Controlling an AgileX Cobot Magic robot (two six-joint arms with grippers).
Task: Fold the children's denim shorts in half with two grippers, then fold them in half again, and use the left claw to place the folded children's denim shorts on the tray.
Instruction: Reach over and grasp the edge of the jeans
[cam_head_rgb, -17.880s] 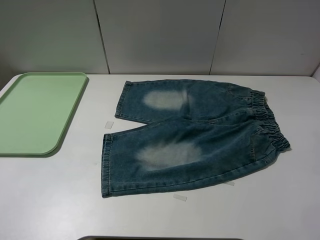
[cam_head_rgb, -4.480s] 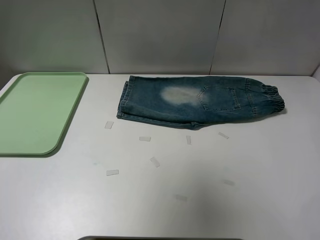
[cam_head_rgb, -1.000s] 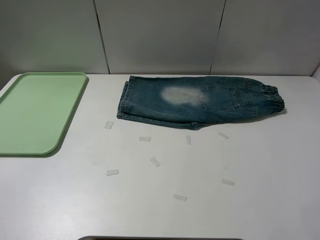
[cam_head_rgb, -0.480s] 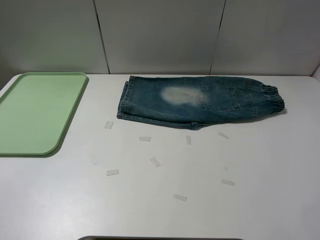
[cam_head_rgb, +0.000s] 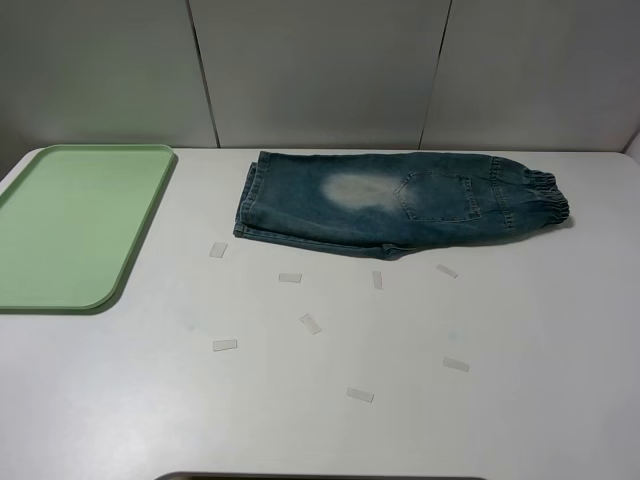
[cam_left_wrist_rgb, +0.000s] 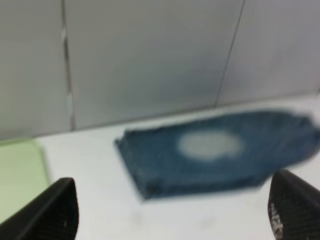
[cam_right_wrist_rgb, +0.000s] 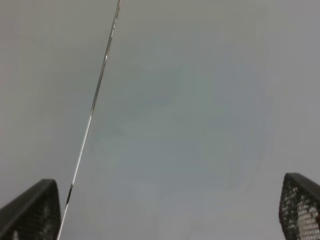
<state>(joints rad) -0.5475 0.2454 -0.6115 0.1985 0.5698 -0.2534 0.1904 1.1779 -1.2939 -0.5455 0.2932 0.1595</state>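
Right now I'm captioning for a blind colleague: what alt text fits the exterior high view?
Children's denim shorts, folded once lengthwise, lie toward the back of a white table, waistband to the right. A pale green tray sits at left; small clear strips dot the table nearer the camera.

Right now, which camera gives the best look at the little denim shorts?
The exterior high view. It shows the whole denim shorts, sharp, folded lengthwise, lying apart from the green tray. The left wrist view shows them too, but blurred. The right wrist view shows only grey wall, no shorts.
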